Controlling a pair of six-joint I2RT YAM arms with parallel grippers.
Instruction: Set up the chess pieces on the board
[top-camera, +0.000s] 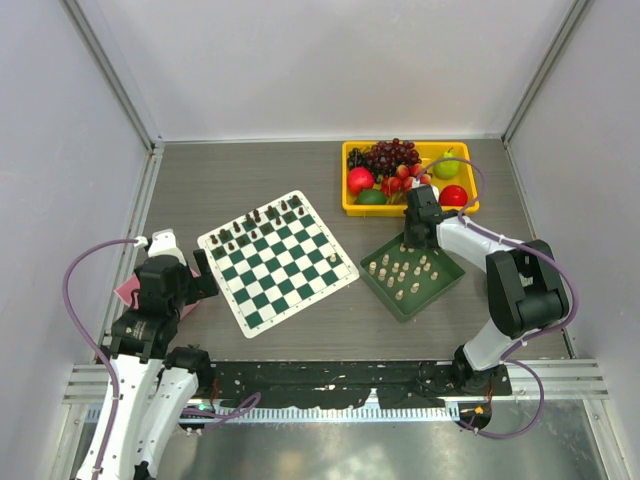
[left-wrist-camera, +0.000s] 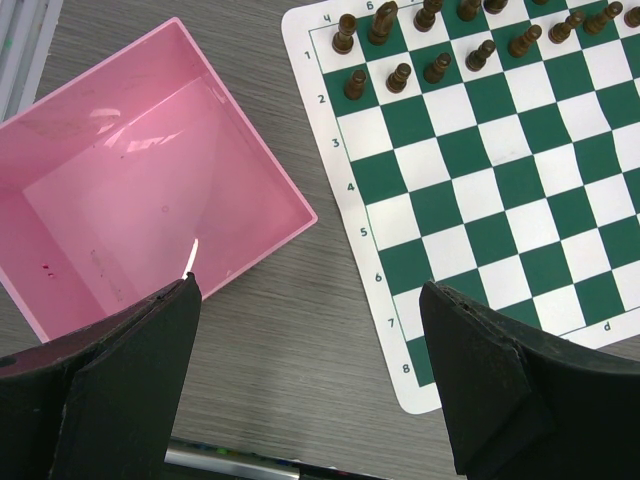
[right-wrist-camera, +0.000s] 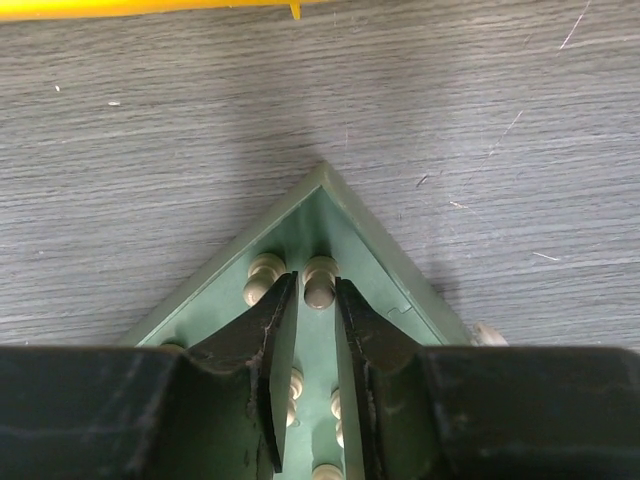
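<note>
right gripper (right-wrist-camera: 315, 292) fingers narrowly flanking cream chess piece (right-wrist-camera: 320, 275), green tray (right-wrist-camera: 395, 262) corner, contact unclear, second piece (right-wrist-camera: 262, 278) just left

The board (top-camera: 277, 262) is green-white checkered, pieces (right-wrist-camera: 320, 278) mostly dark brown.

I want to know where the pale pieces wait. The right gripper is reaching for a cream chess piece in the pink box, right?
Wrong container: the right gripper is reaching for a cream chess piece in the dark green tray, as the right wrist view shows.
</note>
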